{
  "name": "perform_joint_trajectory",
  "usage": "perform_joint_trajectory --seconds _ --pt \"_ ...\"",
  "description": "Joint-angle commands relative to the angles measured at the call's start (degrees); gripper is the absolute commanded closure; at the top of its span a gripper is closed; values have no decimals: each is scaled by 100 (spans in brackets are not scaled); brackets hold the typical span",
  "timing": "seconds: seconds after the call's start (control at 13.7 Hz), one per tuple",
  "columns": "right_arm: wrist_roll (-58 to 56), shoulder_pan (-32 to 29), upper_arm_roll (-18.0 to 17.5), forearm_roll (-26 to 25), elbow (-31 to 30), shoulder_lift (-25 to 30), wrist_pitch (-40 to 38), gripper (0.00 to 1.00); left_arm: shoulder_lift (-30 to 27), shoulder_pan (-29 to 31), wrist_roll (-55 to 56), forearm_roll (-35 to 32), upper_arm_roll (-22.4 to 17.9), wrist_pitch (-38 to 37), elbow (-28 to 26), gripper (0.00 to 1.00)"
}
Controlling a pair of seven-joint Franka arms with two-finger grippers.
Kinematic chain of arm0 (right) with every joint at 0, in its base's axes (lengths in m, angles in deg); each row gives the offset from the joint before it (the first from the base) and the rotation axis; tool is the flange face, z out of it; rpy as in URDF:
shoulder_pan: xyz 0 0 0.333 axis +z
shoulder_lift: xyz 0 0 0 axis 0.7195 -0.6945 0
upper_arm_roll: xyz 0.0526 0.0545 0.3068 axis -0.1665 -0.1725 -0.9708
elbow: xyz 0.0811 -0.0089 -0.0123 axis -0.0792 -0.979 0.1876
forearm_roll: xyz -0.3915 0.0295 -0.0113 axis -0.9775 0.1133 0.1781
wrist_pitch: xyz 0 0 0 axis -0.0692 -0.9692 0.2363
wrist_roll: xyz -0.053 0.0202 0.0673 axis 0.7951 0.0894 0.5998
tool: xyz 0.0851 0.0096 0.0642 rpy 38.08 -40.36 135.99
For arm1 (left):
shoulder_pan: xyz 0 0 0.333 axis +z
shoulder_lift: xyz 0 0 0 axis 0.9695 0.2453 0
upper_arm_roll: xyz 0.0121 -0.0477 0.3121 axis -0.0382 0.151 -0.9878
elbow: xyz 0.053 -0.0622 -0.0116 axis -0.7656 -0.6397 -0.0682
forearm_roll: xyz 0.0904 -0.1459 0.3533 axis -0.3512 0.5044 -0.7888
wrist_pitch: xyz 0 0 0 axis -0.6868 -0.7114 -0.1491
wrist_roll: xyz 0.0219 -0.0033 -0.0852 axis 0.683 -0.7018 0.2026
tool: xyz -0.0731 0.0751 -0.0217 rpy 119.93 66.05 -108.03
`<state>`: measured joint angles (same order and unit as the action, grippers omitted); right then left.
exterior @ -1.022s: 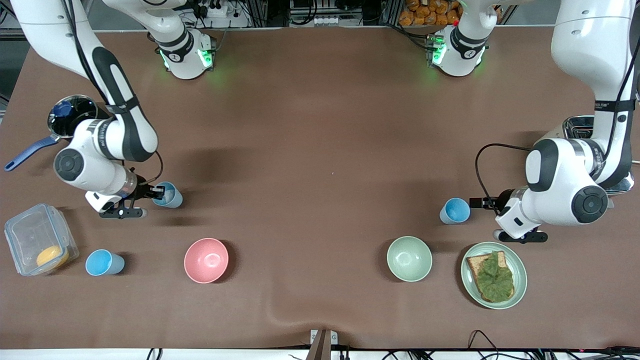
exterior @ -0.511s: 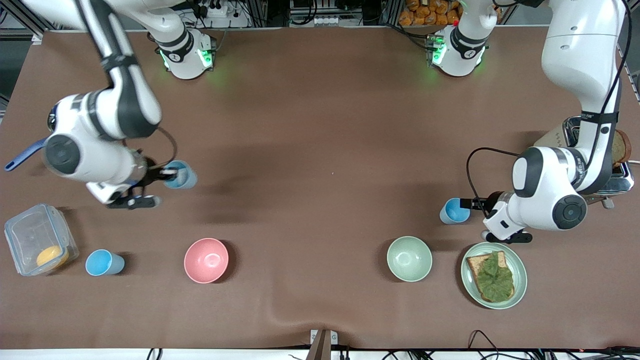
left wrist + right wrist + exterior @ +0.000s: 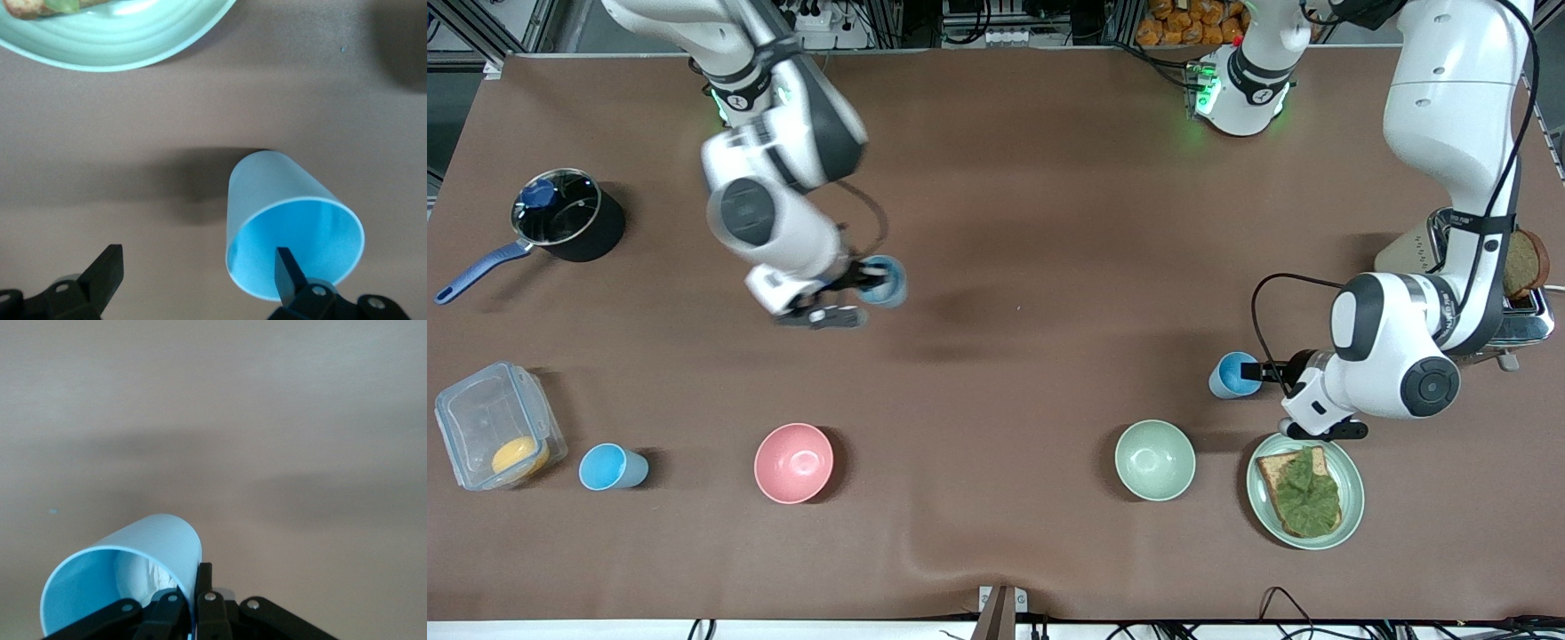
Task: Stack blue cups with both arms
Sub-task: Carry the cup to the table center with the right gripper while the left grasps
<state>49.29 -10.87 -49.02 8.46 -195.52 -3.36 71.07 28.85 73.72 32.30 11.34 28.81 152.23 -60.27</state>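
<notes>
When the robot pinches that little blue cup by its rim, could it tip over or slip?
Probably a little. The small light-blue plastic cup stands upright on the table, tall and narrow, so a sideways nudge could tip it. The left gripper is open, one finger inside the rim, one outside. Its wall looks smooth and thin, so it may slip or flex.

A black pot [image 3: 569, 216] with a blue handle sits at the upper left of the brown bench [image 3: 996, 178]. A clear box [image 3: 498, 425] sits at lower left. A pink bowl [image 3: 793, 462] and a green bowl [image 3: 1154, 460] sit low in the middle. A green plate [image 3: 1352, 498] holds bread with a leaf [image 3: 1303, 491] at lower right.
</notes>
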Motion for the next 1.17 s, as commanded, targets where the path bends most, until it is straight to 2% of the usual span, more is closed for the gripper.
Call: perform_joint_trajectory --seconds 0.0,0.07,0.15,0.22,0.51,0.66,0.73,0.8,1.02,1.1 --pt "447 719 89 400 43 -603 923 100 121 -20 295 248 5 118 136 28" --pt "640 904 80 437 43 -780 1249 100 130 -20 592 449 5 119 127 71" --pt "834 1124 89 428 26 -929 1513 100 139 -29 708 486 5 119 127 96" --pt "923 1248 89 437 43 -1026 1637 100 147 -64 718 460 -3 119 127 100" --pt "976 1521 89 446 43 -1492 2454 100 113 -73 727 442 -4 110 127 100" --pt "985 1530 89 437 43 -1590 2562 100 60 -64 753 442 -12 110 136 100" --pt "985 1513 89 437 43 -1581 2535 79 16 -64 753 451 -12 110 145 100" --pt "985 1521 89 437 70 -1590 2527 1 -97 -55 762 442 -12 110 136 100" --pt "1186 1583 106 437 114 -1441 2465 0 -335 -29 841 442 -21 49 118 100" --pt "1248 1557 124 428 114 -1223 2239 0 -432 -29 1024 408 -21 40 118 100"
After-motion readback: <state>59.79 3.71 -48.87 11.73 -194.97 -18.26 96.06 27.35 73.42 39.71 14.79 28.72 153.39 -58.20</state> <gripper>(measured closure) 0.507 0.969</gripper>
